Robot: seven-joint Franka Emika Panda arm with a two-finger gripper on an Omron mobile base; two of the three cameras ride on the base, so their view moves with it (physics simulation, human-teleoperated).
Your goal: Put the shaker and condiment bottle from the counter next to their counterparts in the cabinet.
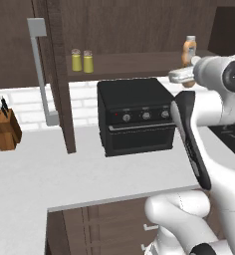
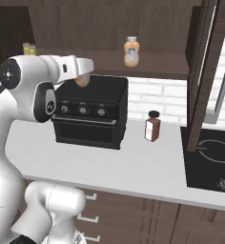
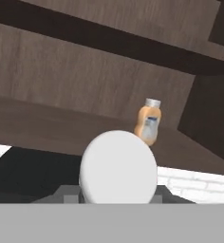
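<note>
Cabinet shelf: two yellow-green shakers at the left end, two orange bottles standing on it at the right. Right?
Not quite. One orange bottle stands on the cabinet shelf; the second orange bottle is in the hand, above the black oven, as the right base view shows. Two shakers is correct.

Two shakers (image 1: 82, 61) are placed side by side at the left end of the cabinet shelf (image 1: 139, 63). One bottle (image 2: 131, 51) is set upright further right on the same shelf. A second bottle (image 2: 82, 80) is held at the gripper (image 2: 84, 76), above the oven (image 1: 135, 115). The oven is positioned on the counter (image 2: 133, 167), below the shelf. A knife block (image 1: 5, 127) is located to its left, a jar (image 2: 152, 126) to its right.
</note>
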